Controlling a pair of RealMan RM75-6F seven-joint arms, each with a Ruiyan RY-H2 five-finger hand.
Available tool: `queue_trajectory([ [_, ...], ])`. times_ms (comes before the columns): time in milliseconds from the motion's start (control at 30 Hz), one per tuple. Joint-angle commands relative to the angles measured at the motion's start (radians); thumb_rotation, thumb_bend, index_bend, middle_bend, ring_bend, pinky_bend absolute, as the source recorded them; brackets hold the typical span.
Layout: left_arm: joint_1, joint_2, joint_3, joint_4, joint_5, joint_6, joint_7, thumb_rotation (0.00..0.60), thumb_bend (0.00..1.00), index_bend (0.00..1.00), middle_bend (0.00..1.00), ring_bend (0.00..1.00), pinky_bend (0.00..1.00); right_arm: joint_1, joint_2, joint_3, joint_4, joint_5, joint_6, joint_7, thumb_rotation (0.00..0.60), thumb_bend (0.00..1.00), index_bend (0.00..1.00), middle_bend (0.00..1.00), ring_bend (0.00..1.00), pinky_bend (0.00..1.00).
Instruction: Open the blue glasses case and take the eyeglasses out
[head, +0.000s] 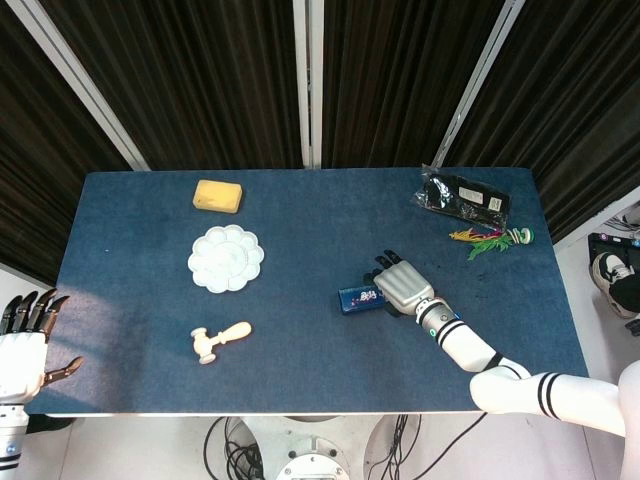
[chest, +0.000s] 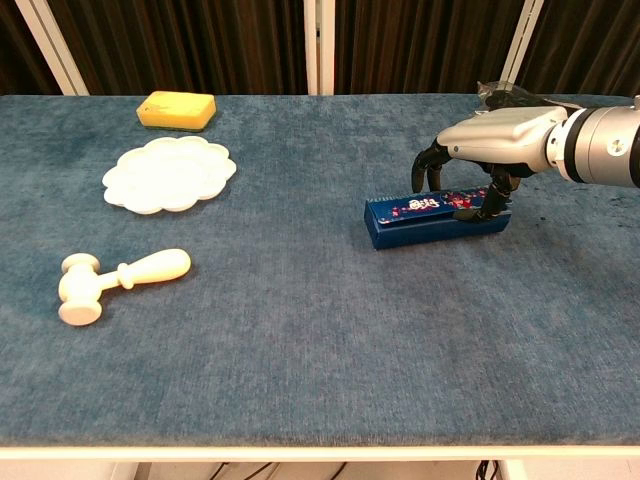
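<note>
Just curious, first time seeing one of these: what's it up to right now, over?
Right hand over blue glasses case, fingers touching it. Case closed. Left hand open, off table edge. Nothing blocking.

Overhead head, low chest (same table (head: 300, 330))
</note>
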Motion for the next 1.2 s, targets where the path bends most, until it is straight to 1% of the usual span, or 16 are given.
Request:
queue_trajectory([
  [33, 0.0, 0.0, 0.0, 0.002, 0.0, -0.001, -0.002, 0.6, 0.04, 0.15, 0.07, 0.0, 0.0, 0.044, 0.011, -0.004, -0.01, 0.081, -0.034, -0.035, 0.6, 0.9, 0.29, 0.46, 0.09, 0.0],
  [200, 0.003, 0.002, 0.0, 0.004, 0.0, 0.005, -0.009, 0.6, 0.04, 0.15, 0.07, 0.0, 0.0, 0.081, -0.004, -0.007, 0.003, 0.16, -0.026, -0.055, 0.6, 0.88, 0.26, 0.41, 0.08, 0.0],
  [300, 0.005, 0.003, 0.0, 0.005, 0.001, 0.007, -0.012, 0.6, 0.04, 0.15, 0.07, 0.0, 0.0, 0.096, -0.009, -0.01, 0.008, 0.184, -0.019, -0.06, 0.6, 0.85, 0.22, 0.37, 0.07, 0.0],
  [400, 0.004, 0.003, 0.001, 0.005, 0.002, 0.006, -0.013, 0.6, 0.04, 0.15, 0.07, 0.0, 0.0, 0.107, -0.015, -0.013, 0.014, 0.199, -0.008, -0.062, 0.6, 0.8, 0.16, 0.33, 0.05, 0.0],
  [500, 0.002, 0.002, 0.0, 0.005, 0.003, 0.004, -0.013, 0.6, 0.04, 0.14, 0.07, 0.0, 0.0, 0.119, -0.028, -0.014, 0.031, 0.214, -0.002, -0.064, 0.6, 0.74, 0.08, 0.28, 0.01, 0.0],
  [567, 0.001, 0.003, -0.001, 0.004, 0.005, 0.003, -0.013, 0.6, 0.04, 0.15, 0.07, 0.0, 0.0, 0.13, -0.039, -0.015, 0.043, 0.231, -0.001, -0.069, 0.6, 0.68, 0.02, 0.24, 0.0, 0.0],
  [633, 0.0, 0.004, -0.001, 0.003, 0.006, 0.004, -0.012, 0.6, 0.04, 0.15, 0.07, 0.0, 0.0, 0.141, -0.047, -0.017, 0.054, 0.247, -0.003, -0.074, 0.6, 0.64, 0.0, 0.21, 0.0, 0.0],
  [767, 0.0, 0.007, -0.001, -0.001, 0.005, 0.004, -0.01, 0.6, 0.04, 0.15, 0.07, 0.0, 0.0, 0.159, -0.064, -0.012, 0.073, 0.271, -0.004, -0.07, 0.6, 0.6, 0.0, 0.13, 0.0, 0.0],
  [1000, -0.002, 0.008, -0.001, -0.007, 0.005, -0.001, -0.006, 0.6, 0.04, 0.15, 0.07, 0.0, 0.0, 0.19, -0.107, -0.004, 0.155, 0.31, -0.007, -0.069, 0.6, 0.55, 0.0, 0.1, 0.0, 0.0],
  [1033, -0.002, 0.008, -0.001, -0.007, 0.006, 0.001, -0.005, 0.6, 0.04, 0.15, 0.07, 0.0, 0.0, 0.192, -0.113, -0.001, 0.164, 0.31, 0.0, -0.068, 0.6, 0.54, 0.0, 0.09, 0.0, 0.0],
  [1100, 0.0, 0.009, -0.001, -0.008, 0.007, 0.006, -0.005, 0.6, 0.04, 0.14, 0.07, 0.0, 0.0, 0.184, -0.114, 0.01, 0.157, 0.275, 0.028, -0.05, 0.6, 0.53, 0.0, 0.09, 0.0, 0.0],
  [1200, 0.003, 0.011, -0.001, -0.01, 0.005, 0.008, -0.004, 0.6, 0.04, 0.15, 0.07, 0.0, 0.0, 0.146, -0.082, 0.023, 0.087, 0.161, 0.076, 0.011, 0.6, 0.53, 0.0, 0.11, 0.0, 0.0],
])
